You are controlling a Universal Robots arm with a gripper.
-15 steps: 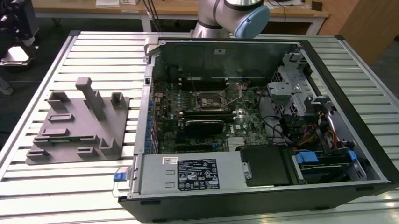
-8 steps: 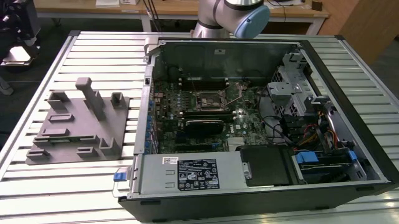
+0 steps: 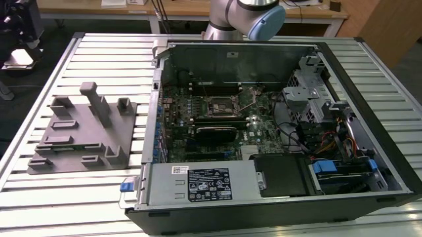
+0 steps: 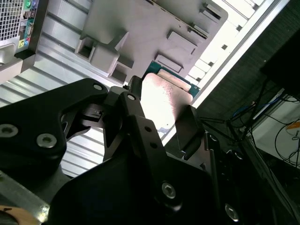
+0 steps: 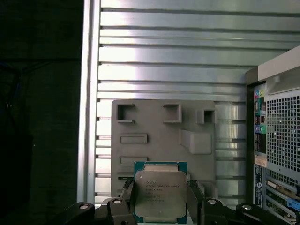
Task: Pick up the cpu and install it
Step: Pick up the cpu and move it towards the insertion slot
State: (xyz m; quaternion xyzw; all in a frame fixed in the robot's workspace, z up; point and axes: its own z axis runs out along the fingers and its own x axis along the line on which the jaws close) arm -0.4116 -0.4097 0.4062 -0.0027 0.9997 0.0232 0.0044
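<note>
Over at 9 o'clock from the open PC case [image 3: 277,128] in the exterior view, you've got the grey fixture [image 3: 86,133] lying on the slatted table [image 3: 39,197]. Your arm [image 3: 247,15] pokes in at the case's 12 o'clock, and the motherboard socket [image 3: 223,104] sits mid-board.

Second wrist view: your gripper [image 4: 161,107] is clamped on the cpu [image 4: 164,91], with black fingers [image 4: 140,122] on two opposite edges and the fixture behind it.

First wrist view, same deal. The silver lid faces the camera with its green rim showing, the fingers pinch both sides, and the chip overlaps the fixture's edge.
</note>
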